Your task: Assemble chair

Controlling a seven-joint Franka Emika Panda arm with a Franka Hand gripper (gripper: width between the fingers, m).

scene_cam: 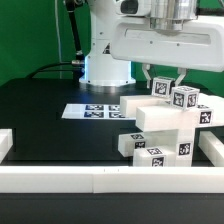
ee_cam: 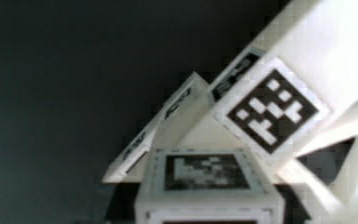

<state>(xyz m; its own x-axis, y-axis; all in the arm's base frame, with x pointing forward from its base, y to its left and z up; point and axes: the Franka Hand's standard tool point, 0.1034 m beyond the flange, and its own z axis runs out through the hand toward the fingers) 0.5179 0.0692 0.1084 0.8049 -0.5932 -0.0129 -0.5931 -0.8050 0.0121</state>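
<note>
The partly joined chair (scene_cam: pixel 165 132) stands at the exterior view's right: chunky white blocks with black-and-white tags, stacked under a tilted slab (scene_cam: pixel 160 117). My gripper (scene_cam: pixel 168 86) hangs straight over its top, shut on a white tagged chair part (scene_cam: pixel 185 97) that rests against the stack. In the wrist view that tagged part (ee_cam: pixel 206 172) sits at the bottom centre. Beyond it a slanted white piece with a large tag (ee_cam: pixel 274 108) leans away. Whether the held part is seated in the stack is hidden.
The marker board (scene_cam: pixel 100 110) lies flat on the black table (scene_cam: pixel 50 130), left of the chair. White rails run along the front (scene_cam: pixel 100 180), left (scene_cam: pixel 5 142) and right (scene_cam: pixel 212 150) edges. The arm's base (scene_cam: pixel 105 68) stands behind the board.
</note>
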